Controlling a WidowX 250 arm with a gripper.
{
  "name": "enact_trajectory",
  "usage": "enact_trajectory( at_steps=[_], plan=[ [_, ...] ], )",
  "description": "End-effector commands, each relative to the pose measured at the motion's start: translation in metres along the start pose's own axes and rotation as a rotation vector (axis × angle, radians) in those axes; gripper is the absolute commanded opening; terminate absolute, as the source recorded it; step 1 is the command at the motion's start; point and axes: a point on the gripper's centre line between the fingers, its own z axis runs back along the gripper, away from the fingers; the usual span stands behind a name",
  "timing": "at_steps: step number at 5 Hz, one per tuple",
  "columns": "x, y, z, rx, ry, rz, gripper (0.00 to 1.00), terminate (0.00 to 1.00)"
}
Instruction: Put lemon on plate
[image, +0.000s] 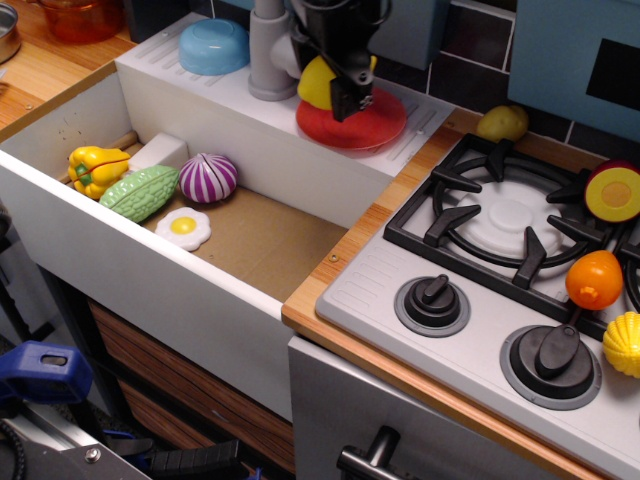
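Bench (330, 300): wooden top carrying a white sink and a grey hob.

Sink (250, 240): white basin with a brown floor, left of the hob; a ridged drainboard runs along its far side.

Hob (510, 215): black grate over a white burner, two black knobs at the near edge.

Arm with hand (340, 80): black, reaching down from the top edge over the drainboard, behind the sink. The hand is closed around the lemon, one dark finger crossing the lemon's right side.

Plate (365, 125): red, round, flat on the drainboard at the sink's far right corner, directly under the hand.

Bowl (213, 45): light blue, upturned, on the drainboard at the sink's far left.

Lemon (315, 82): bright yellow, held in the hand above the plate's far left edge; whether it touches the plate cannot be told.

In the sink, far left corner:
- purple-and-white onion (208, 177)
- green gourd (138, 193)
- yellow pepper (95, 168)
- fried egg (183, 227), nearer than the onion
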Motion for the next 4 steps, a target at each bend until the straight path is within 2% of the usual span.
enact_trajectory(
  at_steps=[1, 2, 3, 4],
  plan=[
    [0.0175, 0.0191, -0.0027, 0.039, -0.079, -0.044, 0.00, 0.00],
    [0.0211, 0.0227, -0.0121, 0.044, -0.109, -0.067, 0.00, 0.00],
    [0.0220, 0.0212, -0.0096, 0.046, -0.131, -0.075, 1.00, 0.00],
    [0.0220, 0.0212, -0.0096, 0.046, -0.131, -0.075, 1.00, 0.00]
  ],
)
